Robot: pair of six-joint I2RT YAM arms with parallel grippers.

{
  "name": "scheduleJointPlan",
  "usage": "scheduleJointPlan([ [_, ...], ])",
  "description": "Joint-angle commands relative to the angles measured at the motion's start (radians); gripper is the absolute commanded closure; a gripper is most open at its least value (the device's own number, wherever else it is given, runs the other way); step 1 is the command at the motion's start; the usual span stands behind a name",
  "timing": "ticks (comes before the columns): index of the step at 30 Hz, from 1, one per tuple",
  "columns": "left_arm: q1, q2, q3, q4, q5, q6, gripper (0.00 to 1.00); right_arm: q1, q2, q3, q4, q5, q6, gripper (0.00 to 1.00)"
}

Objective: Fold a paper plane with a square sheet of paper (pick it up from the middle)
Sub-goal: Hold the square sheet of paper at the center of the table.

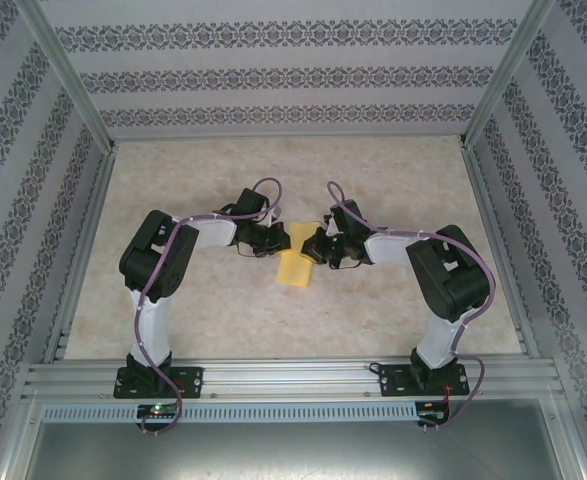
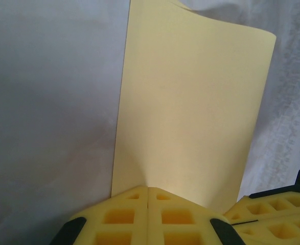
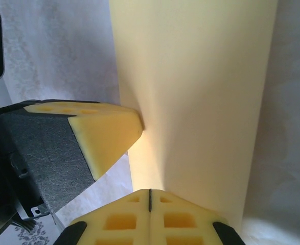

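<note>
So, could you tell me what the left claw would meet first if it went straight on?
The left claw is shut on the yellow sheet of paper, which stretches straight ahead; beyond that probably the tabletop, depth unclear.

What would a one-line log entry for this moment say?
left claw: shut on yellow paper sheet | right claw: shut on same sheet | sheet: held between both claws over table

Beige, perhaps marbled tabletop (image 1: 223, 310) between floral-striped walls (image 1: 273, 75)
</note>
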Motion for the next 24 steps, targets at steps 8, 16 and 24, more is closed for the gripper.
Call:
scheduleJointPlan([
  [8, -0.012, 0.044, -0.004, -0.076, -0.055, 0.032, 1.0, -0.021, -0.044, 0.001, -0.023, -0.021, -0.046, 1.0],
  [16, -0.013, 0.045, -0.006, -0.077, -0.053, 0.032, 1.0, -0.039, 0.021, -0.045, 0.007, -0.028, -0.057, 1.0],
  [24, -0.012, 0.046, -0.007, -0.076, -0.055, 0.034, 1.0, -0.044, 0.042, -0.102, 0.062, -0.025, -0.083, 1.0],
])
